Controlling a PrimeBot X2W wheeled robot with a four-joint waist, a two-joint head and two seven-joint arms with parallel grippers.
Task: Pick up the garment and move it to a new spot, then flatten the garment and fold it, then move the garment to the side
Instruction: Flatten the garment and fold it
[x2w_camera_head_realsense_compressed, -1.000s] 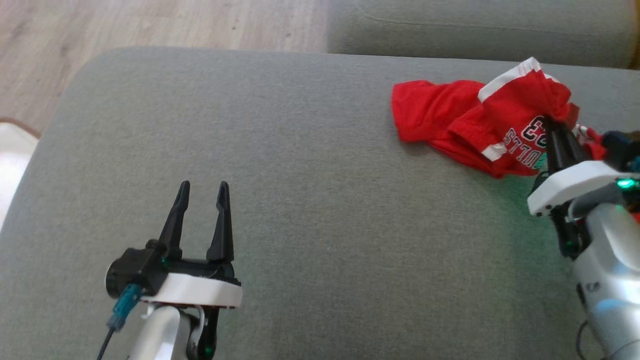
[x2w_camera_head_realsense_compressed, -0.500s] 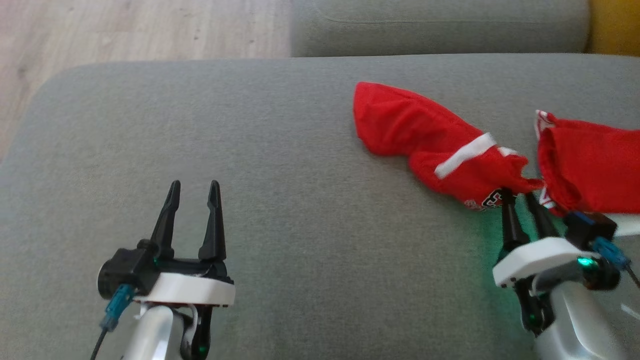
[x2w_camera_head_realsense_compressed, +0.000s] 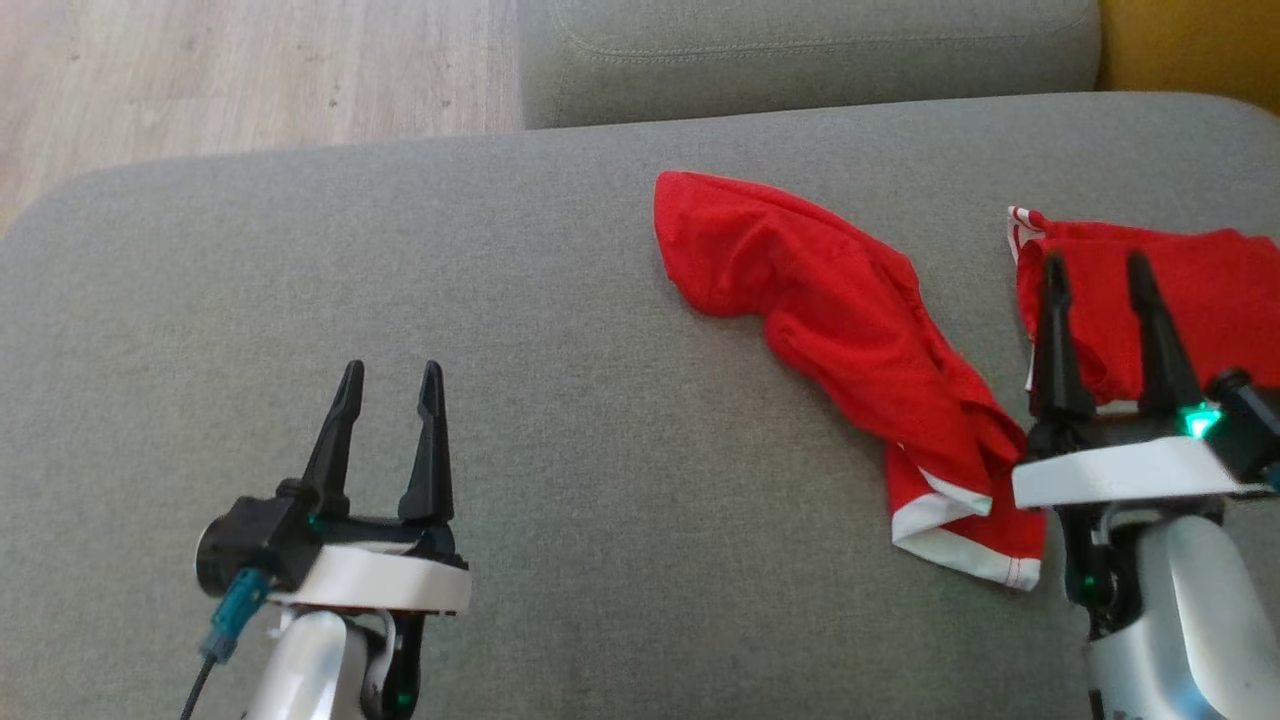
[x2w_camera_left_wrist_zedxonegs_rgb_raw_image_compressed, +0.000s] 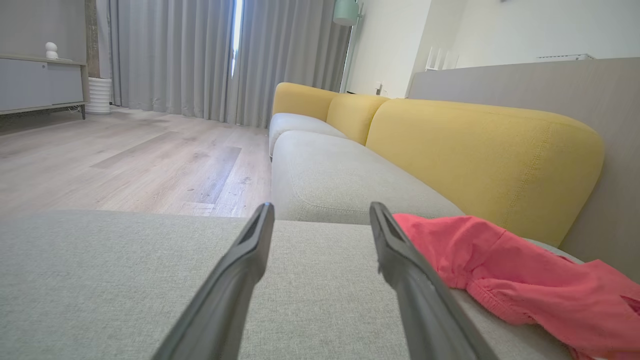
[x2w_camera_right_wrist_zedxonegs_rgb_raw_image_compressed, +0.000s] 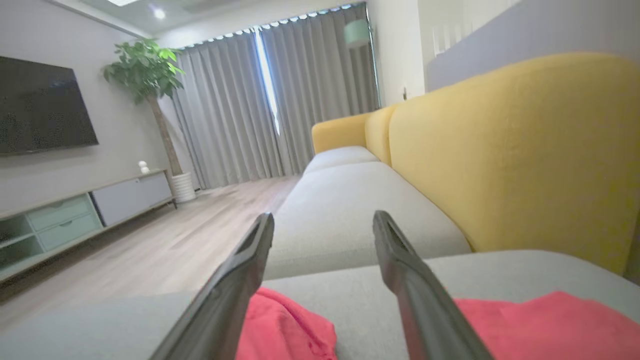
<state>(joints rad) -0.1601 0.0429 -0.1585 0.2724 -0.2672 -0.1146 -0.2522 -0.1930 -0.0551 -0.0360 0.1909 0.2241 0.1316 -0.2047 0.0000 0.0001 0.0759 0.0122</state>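
The red garment (x2w_camera_head_realsense_compressed: 840, 330) lies crumpled on the right half of the gray seat cushion (x2w_camera_head_realsense_compressed: 500, 280). Its long part slants from the middle back of the cushion toward the right front. It ends in a white-edged hem. A second red bunch sits at the cushion's far right. The right gripper (x2w_camera_head_realsense_compressed: 1095, 268) hovers over the cushion's right front, between the two bunches. Its jaws are wide apart and hold nothing. The left gripper (x2w_camera_head_realsense_compressed: 390, 372) is also spread wide and empty. It waits over the cushion's left front, well apart from the cloth. The right arm is much nearer, so it will probably grab first, most likely the garment's middle or back part, beyond that near hem.
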